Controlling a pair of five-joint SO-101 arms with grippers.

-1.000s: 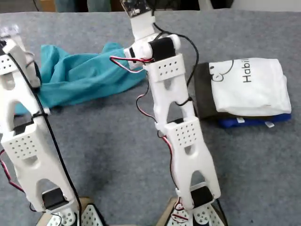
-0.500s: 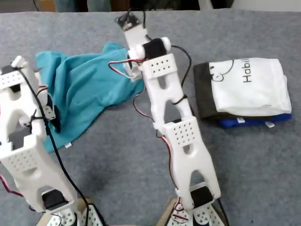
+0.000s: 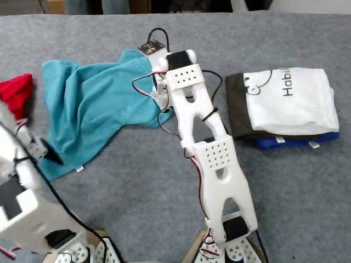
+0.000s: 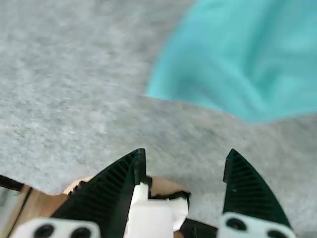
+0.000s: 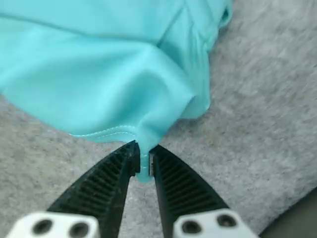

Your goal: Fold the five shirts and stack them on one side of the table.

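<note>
Teal shirt (image 3: pixel 93 109) lies spread and rumpled on the grey table (image 3: pixel 137 186), its near corner just beside the left gripper (image 4: pixel 186 154) — that gripper's jaws stand wide apart with nothing between them, over bare table just short of the shirt's edge. Farther back, the right gripper (image 5: pixel 143 151) is closed tight on a pinch of the shirt's stitched hem, and the cloth bunches up from between its tips. To the right of that arm, well apart from the teal shirt, 3 folded shirts sit stacked: a white one (image 3: pixel 290 101) on top, with a dark one (image 3: pixel 235 109) and a blue one (image 3: pixel 285 142) under it. At the table's left edge — near the teal shirt's far corner — lies a crumpled red shirt (image 3: pixel 16 93).
</note>
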